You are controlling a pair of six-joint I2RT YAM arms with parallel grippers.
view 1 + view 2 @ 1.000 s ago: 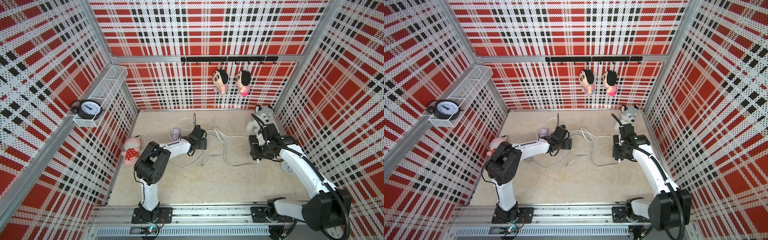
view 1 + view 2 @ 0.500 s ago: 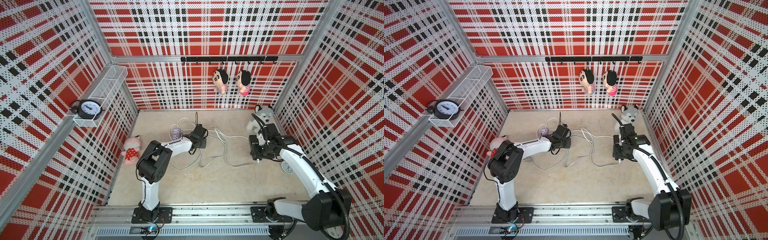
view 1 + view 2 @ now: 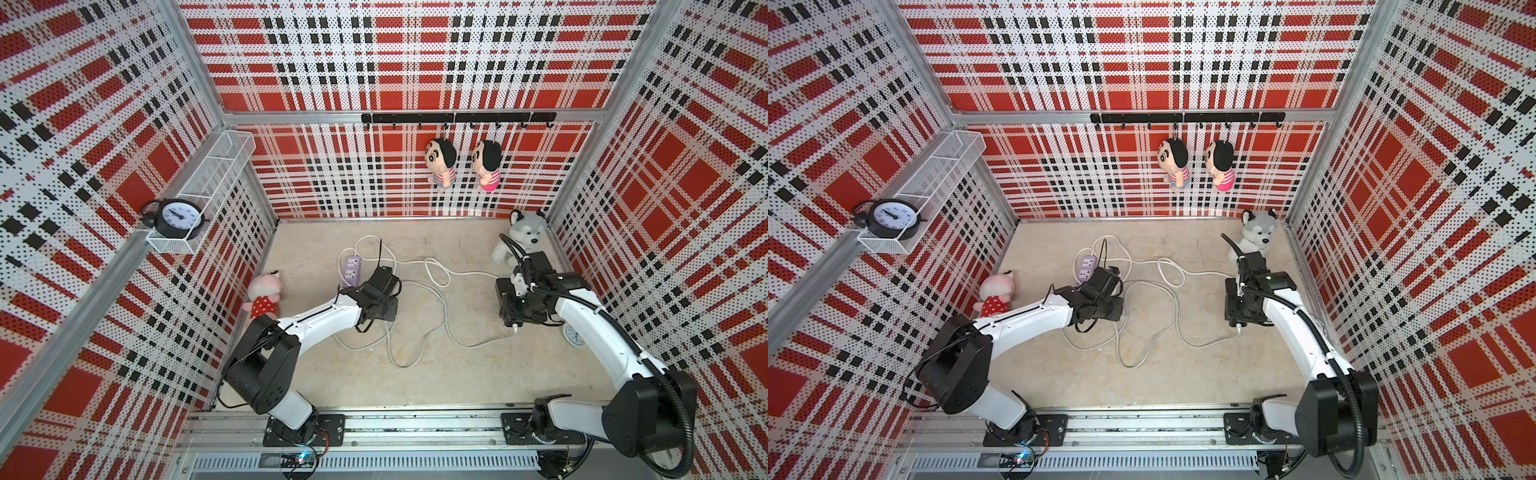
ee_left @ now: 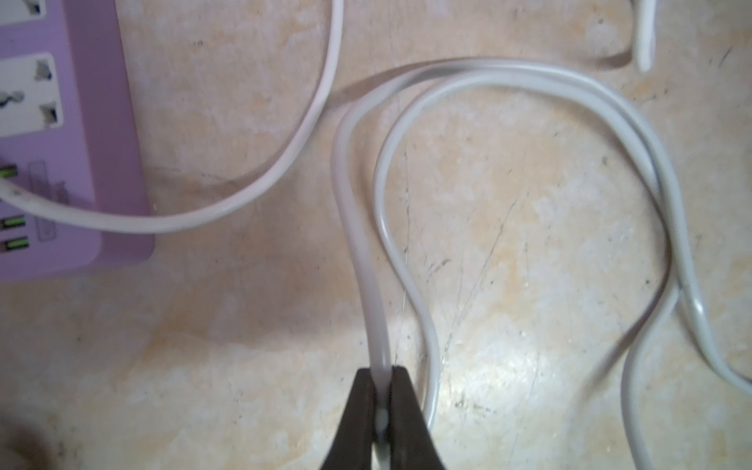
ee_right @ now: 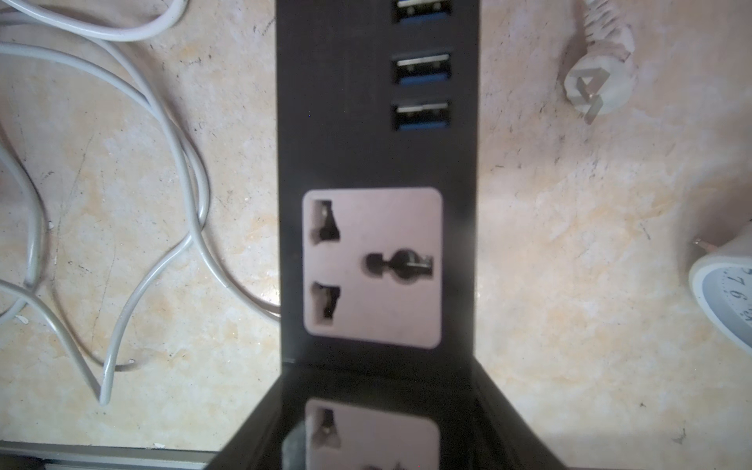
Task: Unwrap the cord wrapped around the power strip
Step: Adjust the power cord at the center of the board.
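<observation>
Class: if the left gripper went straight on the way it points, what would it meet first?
Probably the cord: the left gripper is shut on it, and its loop bends across just ahead. The purple strip lies aside. Depth is unclear.

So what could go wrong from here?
The left gripper pinches a thin white cord; a hard pull might slip it free. A strand lies across the purple power strip, so pulling could drag that along. Nearby loops overlap and might tighten into a tangle.
</observation>
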